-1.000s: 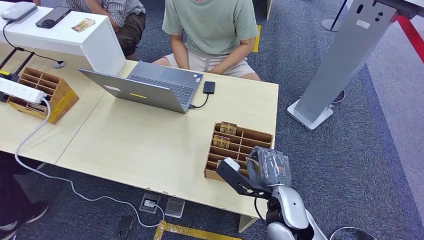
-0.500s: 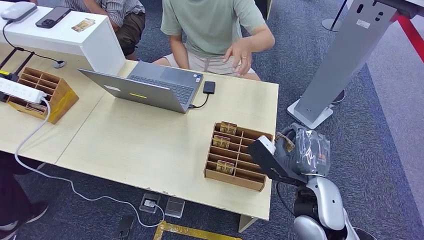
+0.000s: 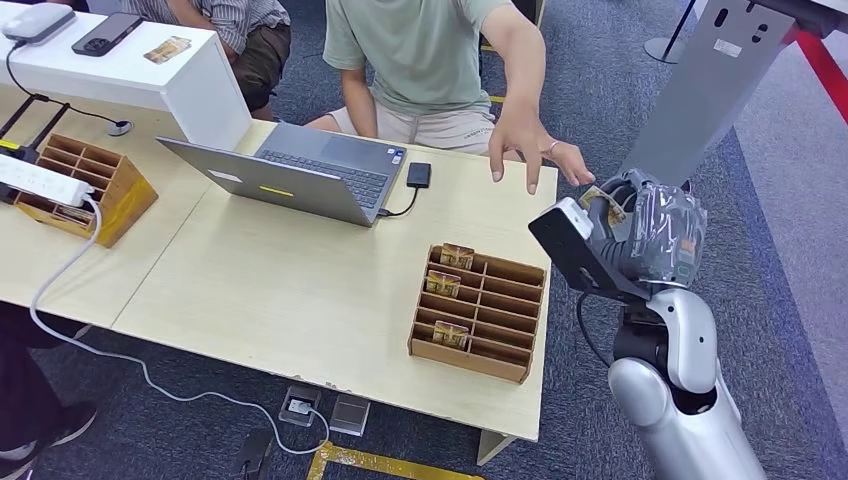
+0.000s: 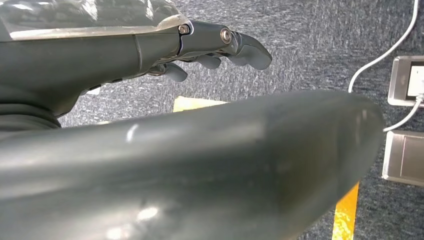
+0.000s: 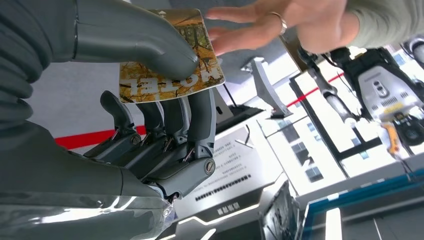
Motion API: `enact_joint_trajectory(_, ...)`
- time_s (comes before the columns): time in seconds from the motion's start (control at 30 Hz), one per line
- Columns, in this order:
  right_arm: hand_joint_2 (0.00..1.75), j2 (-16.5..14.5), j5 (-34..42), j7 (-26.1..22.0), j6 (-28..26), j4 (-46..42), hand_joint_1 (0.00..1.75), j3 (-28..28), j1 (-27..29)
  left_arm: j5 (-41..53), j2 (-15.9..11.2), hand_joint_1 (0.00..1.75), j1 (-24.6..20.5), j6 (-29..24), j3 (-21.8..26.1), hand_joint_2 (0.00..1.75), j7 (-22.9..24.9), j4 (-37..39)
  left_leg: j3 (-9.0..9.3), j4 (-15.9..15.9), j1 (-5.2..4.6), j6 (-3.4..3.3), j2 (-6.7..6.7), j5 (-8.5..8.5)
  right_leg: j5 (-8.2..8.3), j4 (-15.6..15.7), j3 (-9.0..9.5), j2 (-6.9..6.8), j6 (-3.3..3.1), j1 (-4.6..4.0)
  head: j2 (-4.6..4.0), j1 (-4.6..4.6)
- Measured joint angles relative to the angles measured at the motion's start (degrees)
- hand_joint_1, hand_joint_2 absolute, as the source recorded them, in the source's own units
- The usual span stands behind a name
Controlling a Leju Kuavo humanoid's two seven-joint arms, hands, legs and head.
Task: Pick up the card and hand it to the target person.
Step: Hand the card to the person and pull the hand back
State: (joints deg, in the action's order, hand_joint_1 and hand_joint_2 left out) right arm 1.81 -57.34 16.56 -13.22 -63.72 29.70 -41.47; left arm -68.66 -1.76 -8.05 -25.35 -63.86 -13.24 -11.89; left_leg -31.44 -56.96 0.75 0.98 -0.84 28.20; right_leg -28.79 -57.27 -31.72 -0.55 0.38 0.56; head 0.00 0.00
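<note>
**Card held up beside the reaching hand**

My right robot hand (image 3: 640,235) is raised off the far right end of the pale wooden bench (image 3: 300,290), just past its edge. I pinch the autumn-coloured printed card (image 5: 172,60) between my thick grey thumb and my darker fingers (image 5: 200,117), which lie under it; the thumb presses on its top face. In the head view the card (image 3: 598,200) shows as a small patch at the top of my hand.

The open hand of the person in the green shirt (image 3: 540,150) is stretched out just beside my right robot hand, fingers spread, close to the card's far edge; I cannot tell whether it touches the card.

Below and to the left of my right robot hand sits the brown wooden divided tray (image 3: 480,300) on the bench, with a few similar cards standing in its compartments. Further off lies an open grey laptop (image 3: 300,175).

My left robot hand (image 4: 210,47) hangs over grey carpet, fingers loosely curled in, holding nothing.
</note>
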Motion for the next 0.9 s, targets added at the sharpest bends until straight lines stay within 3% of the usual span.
enact_joint_trajectory(0.4,1.75,-3.95,-0.07,-2.77,-4.17,12.26,1.28,-0.85,-4.20,1.68,-0.60,0.00,-0.05,1.45,-1.22,0.00,-0.65,0.17,-0.02,0.01,0.01,0.00,0.12,-0.01,-0.02,0.01,0.02,-0.11,0.00,-0.01,0.00,0.00)
enact_joint_trajectory(0.43,1.75,-4.08,-0.38,-2.84,-4.24,12.16,1.20,-0.65,-4.09,1.77,-0.70,0.00,-0.06,1.54,-1.28,0.00,-0.67,0.19,-0.03,0.01,0.01,0.00,0.12,-0.02,-0.02,0.01,0.01,-0.11,-0.01,-0.01,0.00,0.00)
enact_joint_trajectory(0.57,1.75,-5.04,-0.99,-3.75,-3.34,11.00,0.01,0.49,-2.98,2.07,-1.07,0.00,-0.07,2.02,-1.47,0.00,-0.74,0.28,-0.03,0.02,0.01,0.01,0.14,0.00,-0.05,0.01,0.02,-0.13,-0.01,-0.02,0.00,0.00)
enact_joint_trajectory(0.9,1.75,-6.25,2.83,-6.36,-3.23,8.85,0.00,1.23,-0.62,1.77,-0.90,0.00,-0.17,1.19,-1.03,0.00,0.80,0.35,-0.05,0.01,0.02,0.00,0.22,0.00,-0.06,0.02,0.01,-0.21,0.00,-0.02,0.00,0.00)
